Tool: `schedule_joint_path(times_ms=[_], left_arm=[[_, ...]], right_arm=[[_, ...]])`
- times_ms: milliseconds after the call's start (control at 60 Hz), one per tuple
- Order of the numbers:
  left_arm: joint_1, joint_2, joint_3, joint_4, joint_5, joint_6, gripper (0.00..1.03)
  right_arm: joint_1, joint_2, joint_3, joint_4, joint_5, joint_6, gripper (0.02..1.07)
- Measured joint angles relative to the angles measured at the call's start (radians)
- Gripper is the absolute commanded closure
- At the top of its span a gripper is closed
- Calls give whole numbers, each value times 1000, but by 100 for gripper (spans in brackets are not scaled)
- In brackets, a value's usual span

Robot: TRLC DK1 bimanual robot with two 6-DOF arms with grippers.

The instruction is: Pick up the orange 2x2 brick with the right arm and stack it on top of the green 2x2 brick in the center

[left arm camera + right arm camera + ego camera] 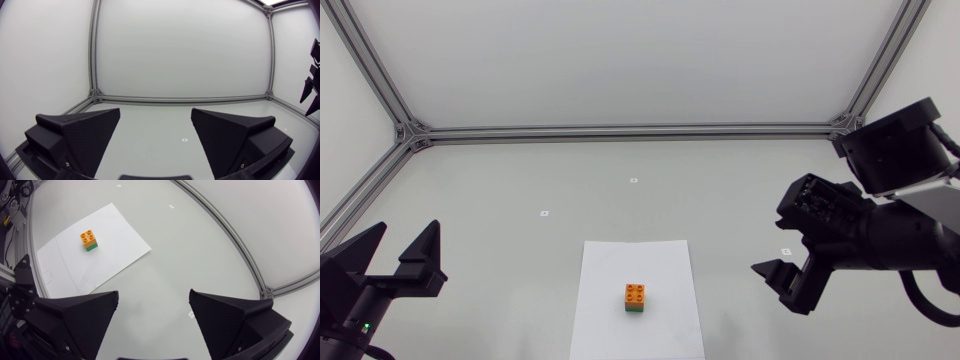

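The orange 2x2 brick sits stacked on the green 2x2 brick, on a white sheet of paper in the middle of the table. From the right wrist view the stack shows ahead of the fingers: orange brick over green brick. My right gripper hangs open and empty to the right of the paper, well away from the stack; its fingers stand wide apart. My left gripper is open and empty at the table's left, its fingers spread.
An aluminium frame rail runs along the back of the table and down both sides. Small white markers lie on the surface behind the paper. In the left wrist view my right gripper shows far off at the side.
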Motion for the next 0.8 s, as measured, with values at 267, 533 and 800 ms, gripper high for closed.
schedule_joint_path(times_ms=[267,533,800], left_arm=[[0,0,0,0,0,0,4],[0,0,0,0,0,0,4],[0,0,0,0,0,0,4]], right_arm=[[-286,-223,-129,150,-5,-3,7],[-451,-439,-280,303,-31,19,7],[-451,-583,-415,439,-30,138,7]])
